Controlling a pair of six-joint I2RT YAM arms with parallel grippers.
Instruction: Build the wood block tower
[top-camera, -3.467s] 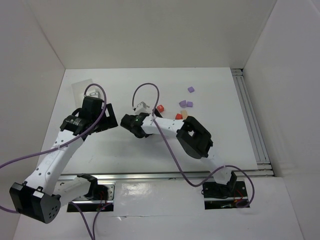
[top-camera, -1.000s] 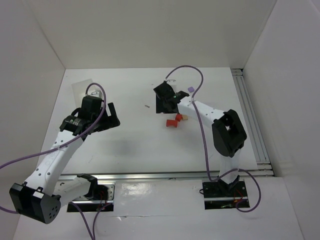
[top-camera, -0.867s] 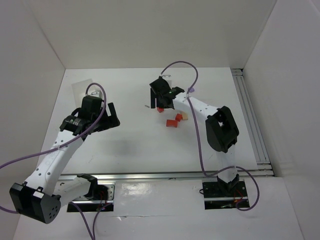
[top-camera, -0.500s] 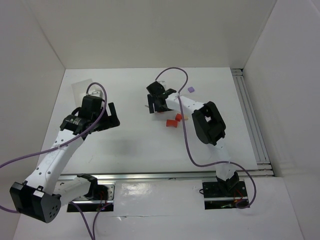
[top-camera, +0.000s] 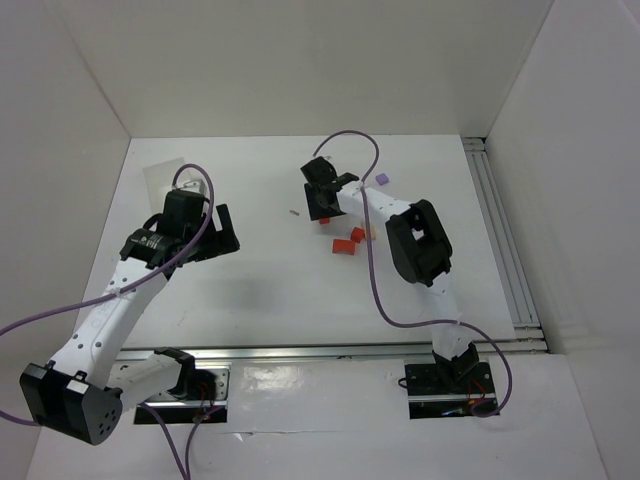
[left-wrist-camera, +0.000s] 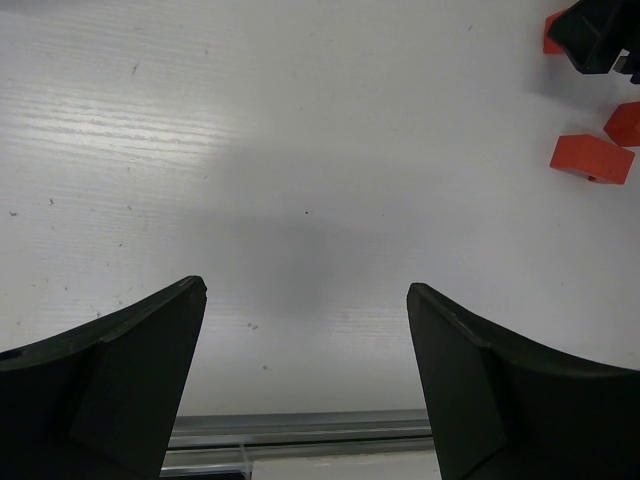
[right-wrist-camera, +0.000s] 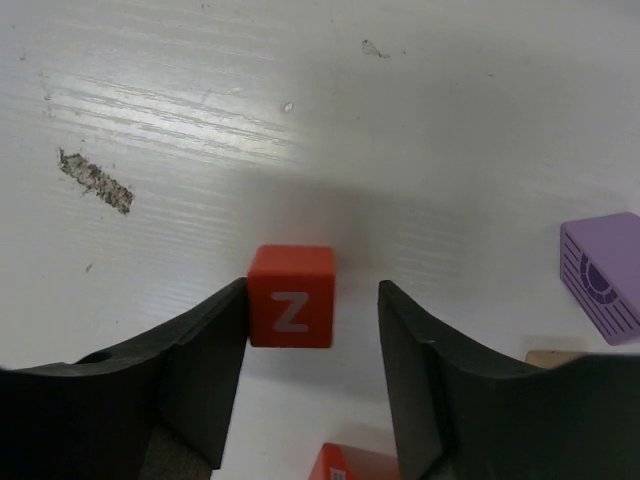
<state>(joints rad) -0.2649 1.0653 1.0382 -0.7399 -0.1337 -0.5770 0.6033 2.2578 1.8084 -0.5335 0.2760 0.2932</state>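
Wood block tower: judged not begun; no cube is seen stacked. Red-orange wooden cube marked Z (right-wrist-camera: 291, 310): laid on the white table (right-wrist-camera: 450, 120), straddled by the right hand (right-wrist-camera: 312, 300), which is spread wider than the cube and not closed on it. Second red-orange wooden block (top-camera: 341, 247), third red-orange wooden block (top-camera: 357, 235) and pale tan wooden block (top-camera: 371, 233): clustered at 5 o'clock of that hand. Lilac wooden cube (top-camera: 382, 180): set apart at 2 o'clock. Left hand (left-wrist-camera: 305, 300): spread wide, empty. Small dark speck (top-camera: 294, 212): at 8 o'clock, no obstruction judged.
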